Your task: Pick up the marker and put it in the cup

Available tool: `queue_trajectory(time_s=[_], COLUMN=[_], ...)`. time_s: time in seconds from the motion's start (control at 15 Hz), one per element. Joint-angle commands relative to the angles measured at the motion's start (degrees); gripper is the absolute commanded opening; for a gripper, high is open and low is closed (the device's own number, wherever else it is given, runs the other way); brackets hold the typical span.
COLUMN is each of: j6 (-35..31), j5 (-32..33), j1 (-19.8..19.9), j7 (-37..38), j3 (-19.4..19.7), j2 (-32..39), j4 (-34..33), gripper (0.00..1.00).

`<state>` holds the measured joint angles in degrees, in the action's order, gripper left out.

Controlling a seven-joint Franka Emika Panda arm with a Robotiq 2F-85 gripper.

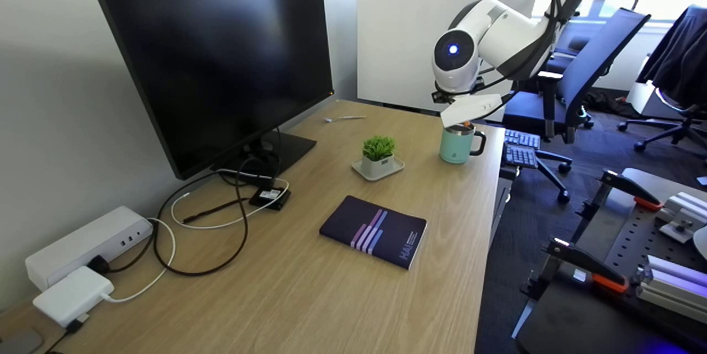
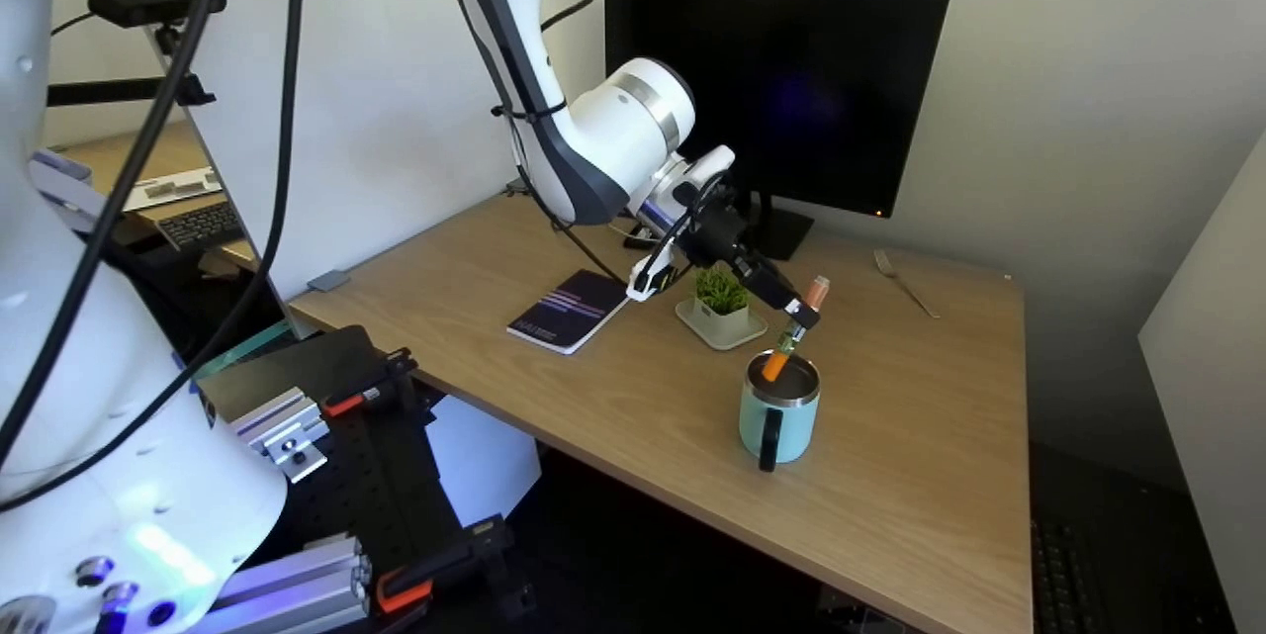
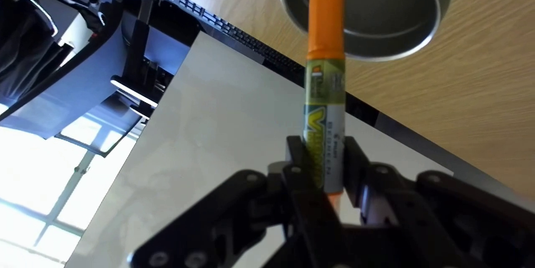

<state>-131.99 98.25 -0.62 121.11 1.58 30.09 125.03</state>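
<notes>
While our gripper [image 3: 324, 153] pinches the marker [image 3: 326, 82], its orange end and lettered barrel slant at the mouth of the cup [image 2: 799, 428], though we cannot tell whether it dips inside. Under the cup lies a wooden desk [image 2: 910, 436]; near the cup, a plant [image 1: 378, 148]; beyond, a blue chair [image 1: 592, 61].

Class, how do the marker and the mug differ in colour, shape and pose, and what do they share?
Colour: the marker is orange at its ends with printed lettering, while the mug is pale teal with a black handle.
Shape: the marker is long and slim; the mug is wide, hollow and open-topped.
Pose: the marker is tilted, held by the gripper; the mug stands upright on the desk.
Shared: both are roughly cylindrical.
</notes>
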Motion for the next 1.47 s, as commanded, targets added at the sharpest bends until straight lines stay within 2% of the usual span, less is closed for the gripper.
queue_trajectory(time_s=[0.0,0.47,1.0,1.07,1.13,1.27,1.4], j6=[0.4,0.6,0.3,0.2,0.0,0.1,0.1], j5=[4.8,10.7,11.2,11.0,11.0,10.6,10.2], j1=[1.8,3.1,4.1,4.2,4.4,4.5,4.7], j7=[4.4,11.1,13.2,13.0,12.6,12.2,11.7], j3=[-1.1,-1.8,-2.7,-2.7,-2.7,-2.7,-2.7], j2=[3.3,8.0,10.7,10.7,10.6,10.3,9.8], j4=[-2.7,-4.8,-5.4,-5.5,-5.5,-5.4,-5.3], gripper=[0.06,0.06,0.06,0.24,0.5,0.57,0.7])
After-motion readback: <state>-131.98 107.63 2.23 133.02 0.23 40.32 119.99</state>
